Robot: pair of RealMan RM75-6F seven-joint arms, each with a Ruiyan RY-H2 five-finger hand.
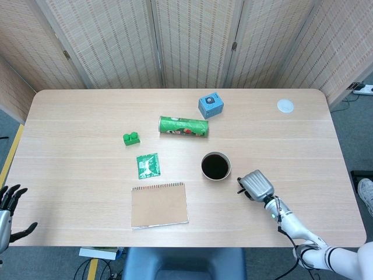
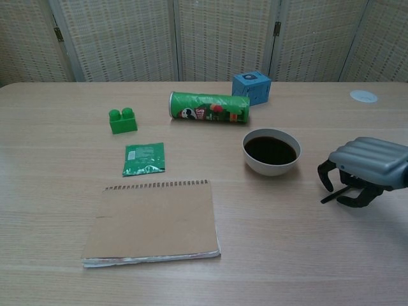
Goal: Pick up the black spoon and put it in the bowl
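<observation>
The black spoon [image 2: 331,197] shows as a thin dark stick slanting out from under my right hand [image 2: 368,164], which curls its fingers around it just above the table. Most of the spoon is hidden by the hand. The bowl [image 2: 271,167], pale outside and dark inside, stands a short way left of that hand. From the head view, the right hand [image 1: 256,185] sits to the lower right of the bowl [image 1: 228,170], with a dark tip of the spoon [image 1: 239,189] at its left side. My left hand [image 1: 9,205] hangs off the table's front left corner, fingers spread, holding nothing.
A green chip can [image 2: 209,107] lies on its side behind the bowl, with a blue cube [image 2: 250,87] beside it. A green brick [image 2: 122,120], a green sachet [image 2: 145,159] and a brown spiral notebook [image 2: 153,220] lie to the left. A white disc [image 2: 363,96] sits far right.
</observation>
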